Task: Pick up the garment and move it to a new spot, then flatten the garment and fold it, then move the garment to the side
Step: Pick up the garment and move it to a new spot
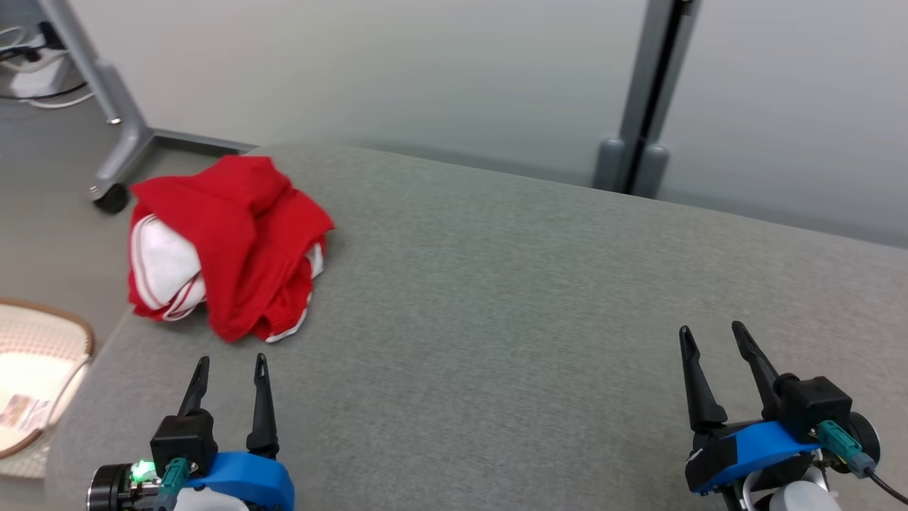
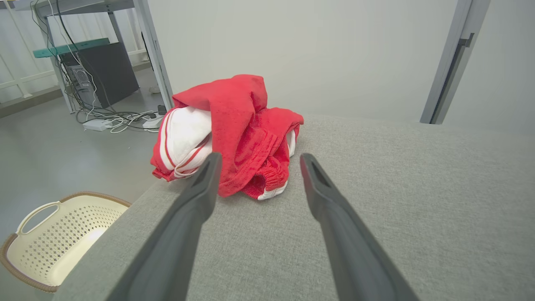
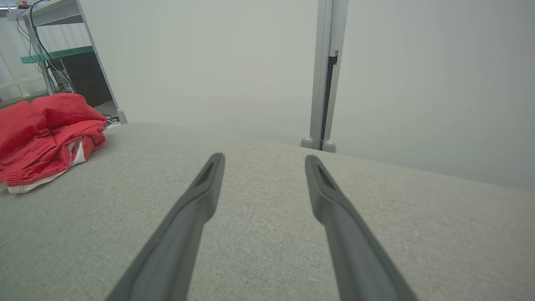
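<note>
A crumpled red garment (image 1: 234, 241) with white panels and trim lies bunched at the far left corner of the grey padded table (image 1: 539, 305). My left gripper (image 1: 233, 360) hovers open just short of it, nothing between its fingers. Along those fingers the garment (image 2: 238, 133) sits straight ahead, a little beyond the tips of the left gripper (image 2: 260, 157). Over the table's near right part my right gripper (image 1: 711, 331) stands open and empty. In the right wrist view the garment (image 3: 46, 138) shows far off to the left of the right gripper (image 3: 263, 158).
A cream perforated laundry basket (image 2: 54, 238) stands on the floor beside the table's left edge. A wheeled metal stand leg (image 1: 113, 142) is behind the garment, with cables and a power strip (image 2: 98, 124) on the floor. A grey post (image 1: 642, 99) rises behind the table.
</note>
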Controlling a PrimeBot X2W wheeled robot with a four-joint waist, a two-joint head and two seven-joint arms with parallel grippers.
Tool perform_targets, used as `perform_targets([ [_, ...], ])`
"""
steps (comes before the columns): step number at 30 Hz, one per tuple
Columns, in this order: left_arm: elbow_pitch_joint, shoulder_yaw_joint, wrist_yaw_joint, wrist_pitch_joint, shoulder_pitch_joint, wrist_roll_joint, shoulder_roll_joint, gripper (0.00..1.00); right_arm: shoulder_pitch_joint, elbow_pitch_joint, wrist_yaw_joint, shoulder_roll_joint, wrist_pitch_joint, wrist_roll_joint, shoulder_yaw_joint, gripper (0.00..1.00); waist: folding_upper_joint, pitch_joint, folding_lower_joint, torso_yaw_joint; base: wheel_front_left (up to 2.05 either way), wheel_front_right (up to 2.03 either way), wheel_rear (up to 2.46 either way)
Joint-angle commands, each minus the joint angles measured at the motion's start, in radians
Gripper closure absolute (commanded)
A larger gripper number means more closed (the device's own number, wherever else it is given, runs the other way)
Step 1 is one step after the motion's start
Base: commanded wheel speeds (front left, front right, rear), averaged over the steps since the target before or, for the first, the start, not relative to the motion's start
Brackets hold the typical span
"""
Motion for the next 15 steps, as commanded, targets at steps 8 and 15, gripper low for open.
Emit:
perform_targets([
  [8, -0.008, 0.033, 0.009, -0.005, 0.012, -0.006, -0.002, 0.0, -0.012, 0.006, 0.0, -0.004, -0.004, -0.007, 0.023, 0.0, -0.0002, 0.032, 0.0, 0.149, 0.0, 0.0, 0.0],
  [15, -0.025, 0.072, 0.021, -0.005, 0.024, -0.02, -0.008, 0.0, -0.039, 0.016, 0.0, -0.004, -0.004, -0.021, 0.065, 0.0, -0.0002, 0.056, 0.0, 0.21, 0.0, 0.0, 0.0],
])
